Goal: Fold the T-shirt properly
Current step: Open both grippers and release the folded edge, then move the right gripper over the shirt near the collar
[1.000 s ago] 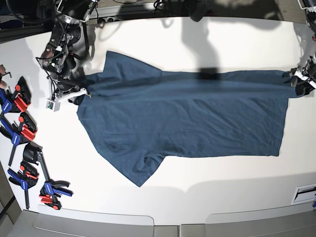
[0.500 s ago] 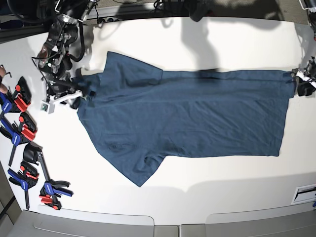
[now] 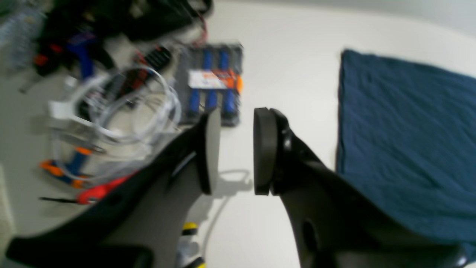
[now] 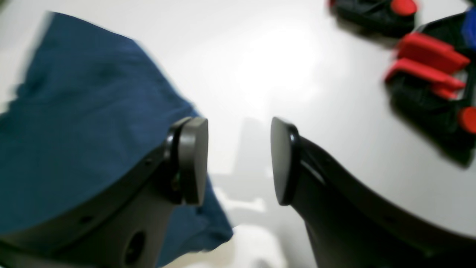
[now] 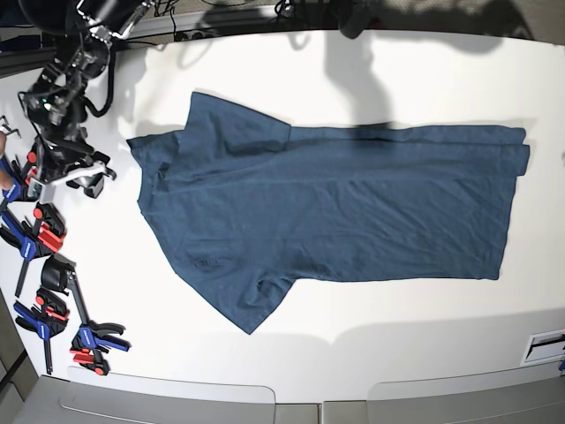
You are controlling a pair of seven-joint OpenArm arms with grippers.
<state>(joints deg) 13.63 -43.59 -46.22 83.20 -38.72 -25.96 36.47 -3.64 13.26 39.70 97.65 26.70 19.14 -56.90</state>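
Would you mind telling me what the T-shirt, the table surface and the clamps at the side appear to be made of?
T-shirt: soft matte knit, probably cotton; it lies limp with fine wrinkles and stitched hems.
Table: smooth white hard surface, possibly laminate; it shows a soft glare in the right wrist view.
Clamps: moulded plastic in blue, red and black, slightly glossy; whether they hold metal bars I cannot tell.

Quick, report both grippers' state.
Left gripper: open, holding nothing, beside the T-shirt.
Right gripper: open, holding nothing.
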